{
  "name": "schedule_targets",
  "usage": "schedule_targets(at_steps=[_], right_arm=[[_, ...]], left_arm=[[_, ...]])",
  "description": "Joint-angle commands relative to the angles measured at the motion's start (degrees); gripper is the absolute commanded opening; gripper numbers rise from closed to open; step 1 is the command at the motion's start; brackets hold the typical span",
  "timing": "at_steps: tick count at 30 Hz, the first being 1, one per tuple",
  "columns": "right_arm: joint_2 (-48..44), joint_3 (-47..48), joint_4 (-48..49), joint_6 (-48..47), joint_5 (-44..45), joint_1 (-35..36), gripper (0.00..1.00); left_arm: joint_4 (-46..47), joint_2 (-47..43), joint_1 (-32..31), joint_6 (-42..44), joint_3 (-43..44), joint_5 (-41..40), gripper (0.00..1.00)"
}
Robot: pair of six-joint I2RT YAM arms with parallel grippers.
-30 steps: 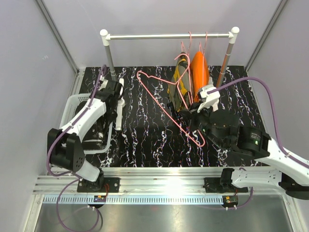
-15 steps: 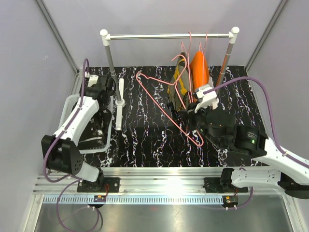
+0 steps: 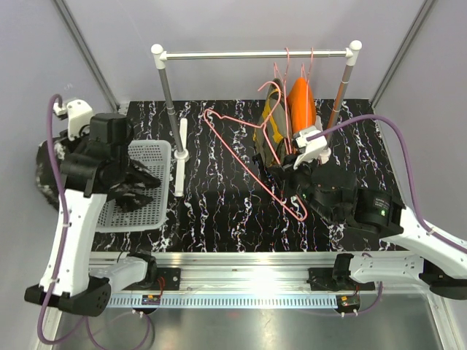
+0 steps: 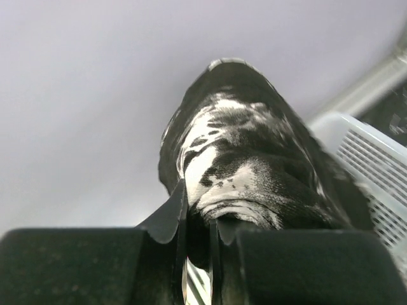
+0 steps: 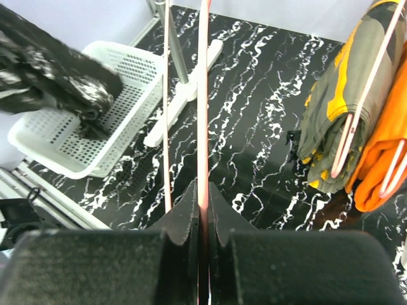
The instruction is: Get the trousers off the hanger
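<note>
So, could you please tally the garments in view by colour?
black-and-white trousers: 1
olive-and-yellow garment: 1
orange garment: 1
Total: 3

Pale lilac walls [image 3: 219,22] enclosed a black, white-veined table [image 3: 219,211]; a metal clothes rail [image 3: 255,54] stood across its far edge.

Top view: fixed high at the near edge, looking down across the table [image 3: 219,211] to the rail [image 3: 255,54]. Left wrist view: very close behind the trousers [image 4: 248,159], facing the wall [image 4: 76,95]. Right wrist view: close, looking down along the hanger [image 5: 203,95]. It shares the basket [image 5: 137,89] and table with the top view.
</note>
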Motion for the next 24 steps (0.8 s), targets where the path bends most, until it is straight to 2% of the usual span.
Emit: schedule_targets(at_steps=[1, 5, 7, 9, 14, 17, 21, 24], right_arm=[[0.1, 3.8, 1.8, -0.7, -1.1, -0.2, 0.0], [0.2, 4.2, 2.2, -0.9, -1.6, -0.2, 0.0], [0.5, 4.0, 2.5, -1.0, -1.8, -0.2, 0.0], [0.5, 3.7, 2.6, -1.0, -2.0, -0.2, 0.0], [0.4, 2.7, 2.5, -1.2, -1.9, -0.2, 0.0], [0.0, 2.7, 2.1, -1.2, -1.6, -0.2, 0.0], [-0.9, 1.9, 2.2, -1.3, -0.9, -0.2, 0.0], [-0.9, 1.6, 1.9, -1.5, -0.5, -0.2, 0.0]], left_arm=[[1.2, -2.9, 0.3, 5.1, 3.5, -12.9, 0.0], [2.6, -4.4, 0.3, 8.1, 2.7, -13.1, 0.0], [4.7, -4.7, 0.3, 8.4, 1.2, -10.0, 0.0], [8.9, -4.3, 0.3, 9.2, -3.9, -5.4, 0.0], [8.4, 4.7, 0.3, 2.2, -9.4, -2.6, 0.0], [8.1, 9.7, 0.4, -1.4, -8.2, -2.9, 0.0], [9.6, 14.5, 0.5, -3.2, -5.6, 1.4, 0.0], [7.1, 18.7, 0.5, -6.7, -3.1, 3.7, 0.0]])
